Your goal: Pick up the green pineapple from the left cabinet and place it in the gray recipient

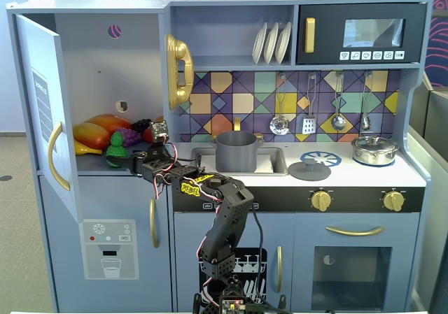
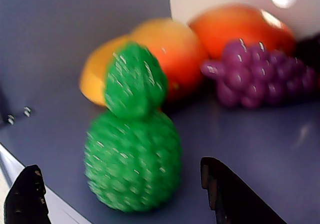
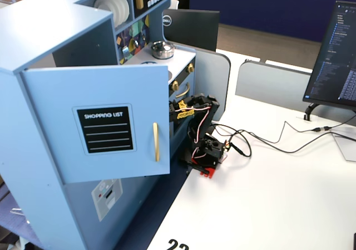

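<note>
You are facing a tall toy kitchen of smooth, matte blue-gray panels, standing at the edge of a white desk. Its left cabinet is a boxy compartment with a round hole in the back wall; the flat hinged door stands swung wide and carries a curved gold handle, and in a fixed view from the side you see a black "SHOPPING LIST" label on its outer face. Right of it, the gray recipient sits in the sink recess: a plain matte cylinder, open at the top. The black arm, hung with red and white wires, reaches up from the desk toward the cabinet shelf.

On that shelf lies a heap of glossy plastic fruit: a smooth yellow-orange mango-like fruit and a knobbly purple grape bunch at the back. The green pineapple stands upright near the shelf's front edge, a bumpy egg-shaped body topped with a smaller pebbled green crown. In the wrist view your gripper is spread wide, its two dark fingers flanking the pineapple's base, neither visibly touching it.
</note>
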Available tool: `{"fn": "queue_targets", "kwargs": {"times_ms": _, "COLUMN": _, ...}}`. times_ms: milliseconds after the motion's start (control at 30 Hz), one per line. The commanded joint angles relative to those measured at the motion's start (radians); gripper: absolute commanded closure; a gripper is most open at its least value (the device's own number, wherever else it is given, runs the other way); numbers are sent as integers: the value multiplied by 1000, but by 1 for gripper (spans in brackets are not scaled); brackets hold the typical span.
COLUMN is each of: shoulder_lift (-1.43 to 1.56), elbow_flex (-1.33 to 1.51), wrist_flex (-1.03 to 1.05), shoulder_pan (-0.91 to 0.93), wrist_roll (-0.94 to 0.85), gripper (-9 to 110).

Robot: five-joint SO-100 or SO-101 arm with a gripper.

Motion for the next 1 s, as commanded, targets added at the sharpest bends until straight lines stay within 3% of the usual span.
{"fn": "queue_targets", "kwargs": {"times_ms": 0, "shoulder_lift": -12, "elbow_flex": -103, "wrist_flex": -37, "shoulder_pan": 6, "wrist_roll": -5, "gripper": 68}}
{"fn": "queue_targets", "kwargs": {"times_ms": 400, "shoulder_lift": -183, "elbow_flex": -241, "wrist_flex": -64, "shoulder_pan": -18, "wrist_roll": -46, "gripper": 71}}
{"fn": "queue_targets", "kwargs": {"times_ms": 533, "shoulder_lift": -247, "elbow_flex": -295, "wrist_flex": -71, "shoulder_pan": -25, "wrist_roll": -80, "gripper": 78}}
{"fn": "queue_targets", "kwargs": {"times_ms": 700, "shoulder_lift": -291, "elbow_flex": -353, "wrist_flex": -60, "shoulder_pan": -38, "wrist_roll": -115, "gripper": 101}}
{"fn": "queue_targets", "kwargs": {"times_ms": 967, "shoulder_lift": -64, "elbow_flex": -302, "wrist_flex": -8, "shoulder_pan": -101, "wrist_roll": -192, "gripper": 102}}
